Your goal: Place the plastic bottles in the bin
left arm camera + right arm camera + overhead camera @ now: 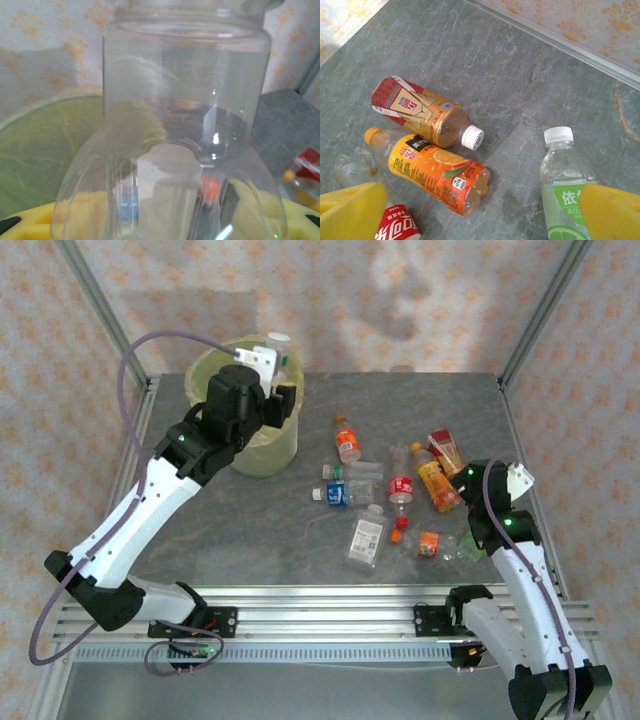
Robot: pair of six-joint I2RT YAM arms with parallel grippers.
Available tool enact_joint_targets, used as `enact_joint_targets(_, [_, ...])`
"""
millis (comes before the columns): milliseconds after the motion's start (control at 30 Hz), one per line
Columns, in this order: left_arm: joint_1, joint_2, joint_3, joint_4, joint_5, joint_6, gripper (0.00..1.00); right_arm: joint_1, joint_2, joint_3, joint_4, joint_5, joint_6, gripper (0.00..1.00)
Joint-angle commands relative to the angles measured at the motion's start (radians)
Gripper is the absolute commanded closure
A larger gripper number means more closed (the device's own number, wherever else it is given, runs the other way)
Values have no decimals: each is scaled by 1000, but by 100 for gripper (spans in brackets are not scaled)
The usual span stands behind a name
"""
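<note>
The left jaws are closed on a clear bottle (pixel 185 100) above the bin (pixel 205 370), which stands at the desk's far left corner. The bottle's long axis runs crosswise to the jaws.

The right jaws stand wide open, holding nothing, over bottles lying flat at the desk's right side:
- A red-gold bottle (pixel 417 112) has its white cap toward the lower right of the wrist view.
- An orange bottle (pixel 437 172) lies roughly parallel just beside it, cap at the opposite end.
- A green-label bottle (pixel 565 185) points its cap toward the far wall.

The desk (pixel 250 530) is grey and stone-patterned. Aluminium posts (pixel 95 300) frame walls (pixel 330 290) of cream paper with orange flowers.
</note>
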Motion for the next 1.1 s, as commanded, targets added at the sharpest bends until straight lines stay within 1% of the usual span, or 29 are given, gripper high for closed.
enact_joint_targets(0, [51,38,72,4,-15,4,55,6,0,16,10,1,11,1])
enact_joint_targets(300, [248,200,190,-66,50,-16,54,6,12,31,9,5,7,1])
enact_joint_targets(500, [342,331,281,-124,109,-28,54,6,14,36,5,-4,11,1])
enact_joint_targets(767, [372,465,350,-195,139,2,49,6,14,45,-2,-20,-3,1])
enact_joint_targets(867, [373,503,371,-226,139,7,47,6,21,50,12,-80,-41,1])
enact_joint_targets(967, [373,525,372,-232,152,8,45,9,47,65,6,-171,-97,1])
enact_joint_targets(1067, [372,537,369,-236,157,6,43,25,78,88,-42,-202,-126,1])
